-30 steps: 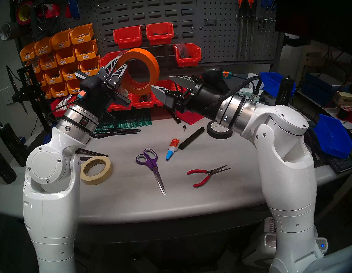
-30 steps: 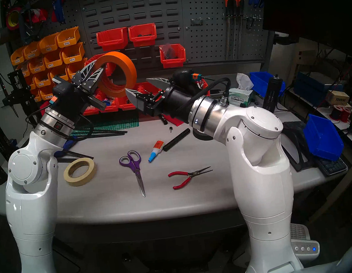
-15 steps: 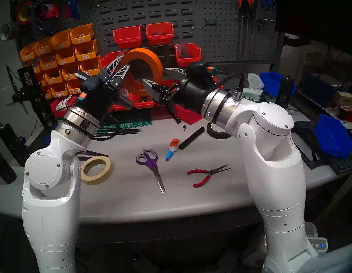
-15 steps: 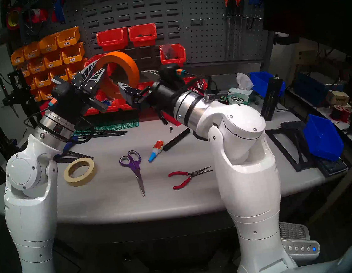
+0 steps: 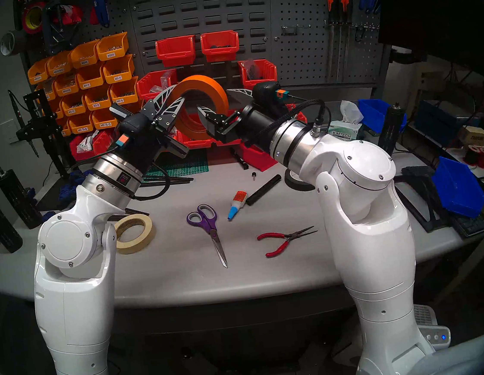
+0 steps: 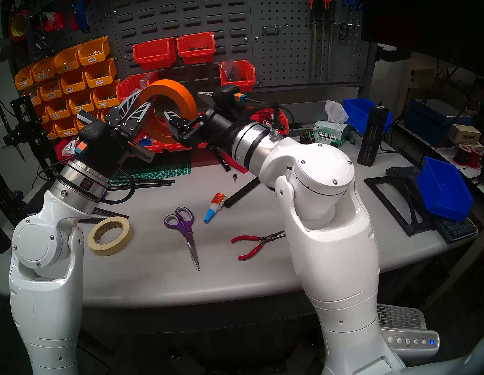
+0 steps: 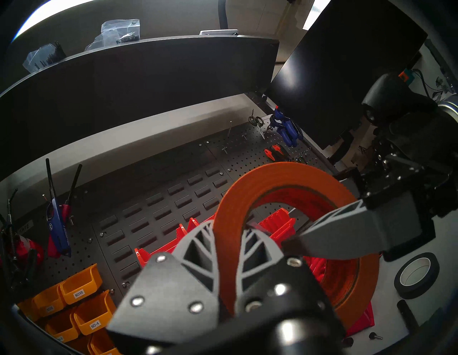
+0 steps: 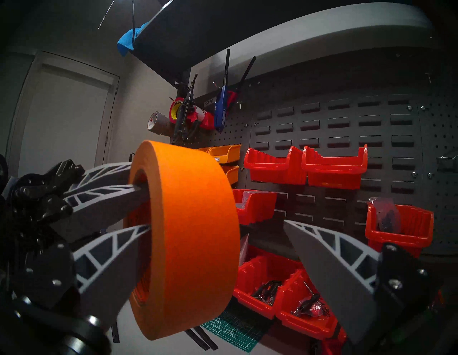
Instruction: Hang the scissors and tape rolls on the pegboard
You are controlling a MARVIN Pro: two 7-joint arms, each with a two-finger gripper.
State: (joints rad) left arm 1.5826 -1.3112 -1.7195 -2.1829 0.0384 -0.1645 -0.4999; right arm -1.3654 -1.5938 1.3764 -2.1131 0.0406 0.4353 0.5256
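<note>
My left gripper is shut on the rim of the wide orange tape roll and holds it upright above the back of the table. My right gripper is open around the roll's right rim, with one finger inside the hole and one outside. The right wrist view shows the roll between my right fingers. The cream tape roll lies flat at the front left. The purple-handled scissors lie at mid-table. The dark grey pegboard with hooks stands at the back right.
Red-handled pliers, a glue bottle, a black tube and a black tape roll lie on the table. Red bins and orange bins hang on the back panels. A blue bin stands at the right.
My right gripper has moved left and slid one finger into the orange roll's hole. My left gripper has carried the roll slightly right and down.
</note>
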